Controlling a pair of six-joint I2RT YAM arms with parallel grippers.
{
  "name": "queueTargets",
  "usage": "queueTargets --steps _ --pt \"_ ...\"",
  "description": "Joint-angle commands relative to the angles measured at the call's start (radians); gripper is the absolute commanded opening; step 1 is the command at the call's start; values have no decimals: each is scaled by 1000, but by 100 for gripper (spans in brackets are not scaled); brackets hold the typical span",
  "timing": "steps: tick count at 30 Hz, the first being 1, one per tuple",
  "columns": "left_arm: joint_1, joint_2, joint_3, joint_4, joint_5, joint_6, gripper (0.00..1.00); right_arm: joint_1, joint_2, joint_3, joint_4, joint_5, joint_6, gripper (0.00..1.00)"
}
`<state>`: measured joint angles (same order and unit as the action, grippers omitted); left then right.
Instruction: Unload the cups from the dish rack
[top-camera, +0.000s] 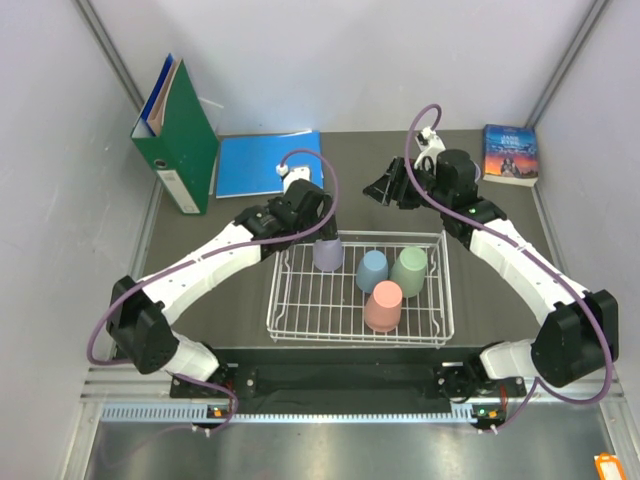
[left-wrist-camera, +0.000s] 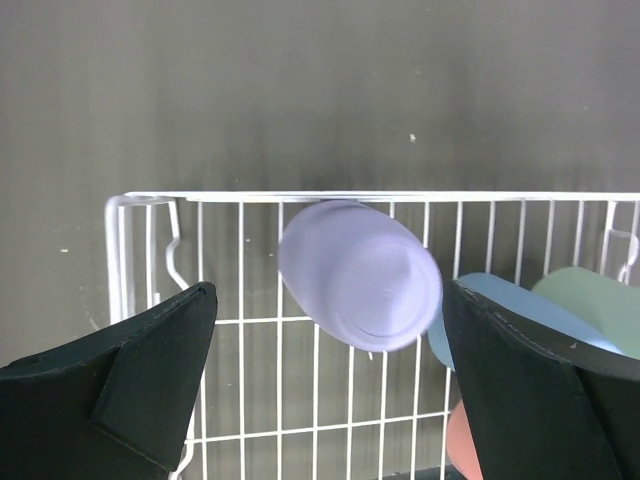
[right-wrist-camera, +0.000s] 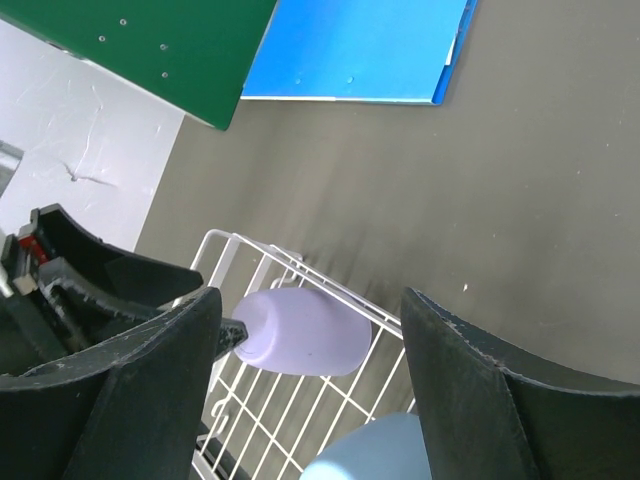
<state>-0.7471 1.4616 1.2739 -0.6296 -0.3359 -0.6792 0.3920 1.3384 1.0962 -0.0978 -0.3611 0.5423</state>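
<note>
Holding all four cups (top-camera: 383, 305), the dish rack (top-camera: 300, 312) awaits unloading; left hand (left-wrist-camera: 328, 292) spread over its lavender cup (left-wrist-camera: 360, 275), right hand (right-wrist-camera: 310, 298) spread too.

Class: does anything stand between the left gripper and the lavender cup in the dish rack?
Nothing visible does. The left gripper is open, and the lavender cup shows unobstructed between its fingers, near the dish rack's rim. The dusty blue cup sits close beside one finger, not in between.
</note>
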Motion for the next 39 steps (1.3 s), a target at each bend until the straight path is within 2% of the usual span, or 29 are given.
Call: queueTargets --steps 1,23,26,27,29,30,31,33,34,36,39 --pt "-28 -27 54 2 -22 3 99 13 -33 28 27 -4 -5 72" --pt "-52 144 -16 80 24 17 97 13 -62 19 -11 -9 -25 72" --pt "-52 154 -18 80 28 17 89 13 -64 18 -13 -7 -28 72" --pt "-52 154 -18 80 28 18 75 11 -65 16 -11 -7 -28 72" --pt "-52 146 -18 79 25 21 62 11 -67 14 -10 -7 -30 72" --pt "-52 140 -16 76 17 26 51 11 -67 13 -10 -6 -30 72" --pt "-54 134 -15 73 9 29 34 13 -70 11 -10 -4 -31 72" --pt "-52 118 1 56 -3 36 19 13 -71 11 -10 2 -33 72" --pt "-52 112 10 35 -17 41 7 11 -73 11 -10 7 -33 72" --pt "-52 85 50 8 -29 47 0 11 -76 16 -11 16 -31 72" --pt "-52 20 110 -22 -55 62 0 13 -84 28 -13 33 -35 72"
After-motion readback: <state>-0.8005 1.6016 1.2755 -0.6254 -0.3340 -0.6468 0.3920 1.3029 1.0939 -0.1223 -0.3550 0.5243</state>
